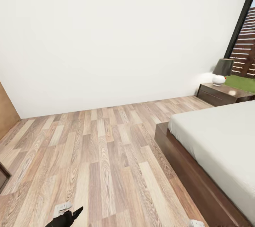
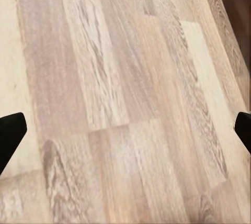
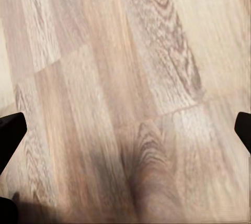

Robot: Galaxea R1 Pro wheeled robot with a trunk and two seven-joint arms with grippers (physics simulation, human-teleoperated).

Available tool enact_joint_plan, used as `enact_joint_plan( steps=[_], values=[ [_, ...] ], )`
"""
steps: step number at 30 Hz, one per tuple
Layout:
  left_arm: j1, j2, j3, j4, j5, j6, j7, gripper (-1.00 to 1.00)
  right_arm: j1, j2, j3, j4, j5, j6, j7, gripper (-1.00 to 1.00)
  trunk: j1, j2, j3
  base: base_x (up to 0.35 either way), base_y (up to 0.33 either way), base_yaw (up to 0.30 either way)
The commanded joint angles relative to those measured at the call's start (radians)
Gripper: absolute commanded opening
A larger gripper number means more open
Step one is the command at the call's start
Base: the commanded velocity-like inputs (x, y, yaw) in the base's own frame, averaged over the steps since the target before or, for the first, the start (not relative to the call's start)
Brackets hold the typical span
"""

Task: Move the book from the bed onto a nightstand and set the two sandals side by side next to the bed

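Room: bedroom, light wood-plank floor [image 1: 106, 156], plain white wall [image 1: 106, 35] ahead, dark-framed window [image 1: 244, 25] at far right w/ slatted brown fence and grass behind it
Bed: bed [image 1: 219, 138] at right of head view; pale grey mattress on dark brown platform frame, near corner of frame pointing toward room centre
Nightstand: nightstand [image 1: 221, 94] past the bed's far end, against the wall, just beside the window; dark brown, drawer fronts visible
On nightstand: dark-shaded lamp [image 1: 223, 67] with a small white round base [image 1: 218, 79] on the top surface
Left edge: tan wooden panel [image 1: 7, 113] at left, dark furniture corner [image 1: 3, 177] below it
Left claw: left claw [image 2: 125, 132] wide open, black fingertips [image 2: 11, 130] at opposite edges of left wrist view, holding nothing; plank floor between them. Dark part of left arm at bottom edge of head view
Right claw: right claw [image 3: 125, 130] wide open, empty; fingertips [image 3: 11, 127] at frame edges, floor w/ a soft shadow beneath
Mattress top: visible part is bare
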Motion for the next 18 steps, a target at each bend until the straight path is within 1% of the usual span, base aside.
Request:
enact_joint_plan(
  steps=[1, 18],
  values=[
    [0.000, 0.001, -0.003, 0.001, 0.008, -0.002, -0.004, 1.00, -0.001, 0.000, 0.002, 0.002, -0.006, -0.002, 0.003, 1.00, 0.000, 0.000, 0.000, 0.000, 0.000, -0.250],
    [0.000, 0.001, -0.002, 0.001, 0.008, -0.002, -0.004, 1.00, -0.001, 0.000, 0.003, 0.003, -0.006, -0.002, 0.003, 1.00, 0.000, 0.000, 0.015, 0.000, 0.000, -0.251]
  ],
)
